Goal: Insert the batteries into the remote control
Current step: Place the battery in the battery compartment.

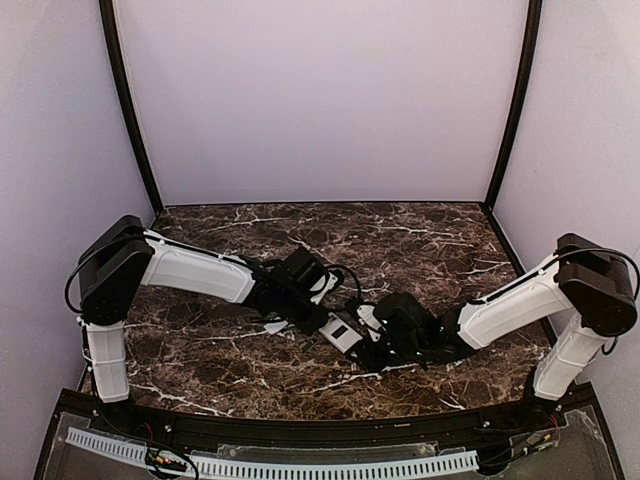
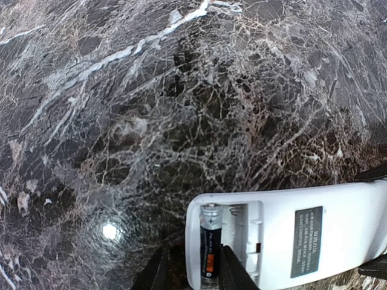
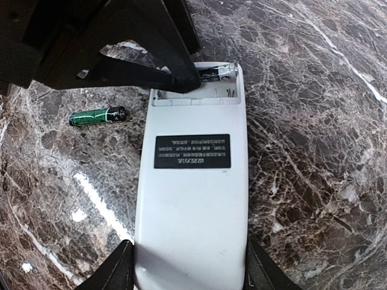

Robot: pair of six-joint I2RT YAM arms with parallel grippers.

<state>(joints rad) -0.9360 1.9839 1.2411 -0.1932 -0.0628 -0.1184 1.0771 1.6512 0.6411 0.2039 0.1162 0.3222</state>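
Note:
The white remote control (image 3: 192, 205) lies back up on the marble, its dark label facing me and its battery bay open at the far end. My right gripper (image 3: 190, 269) is shut on the remote's near end, one finger on each long side. One battery (image 2: 210, 241) lies in the outer slot of the bay, and the slot beside it is empty with its spring showing. My left gripper (image 2: 195, 270) is open and straddles this battery and the remote's end wall, one finger inside the bay. A second battery (image 3: 97, 116), green and black, lies loose on the table left of the remote.
Both arms meet over the remote (image 1: 343, 333) at the middle of the dark marble table (image 1: 420, 240). The left gripper's black body (image 3: 91, 42) fills the upper left of the right wrist view, just above the loose battery. Plain walls enclose the table.

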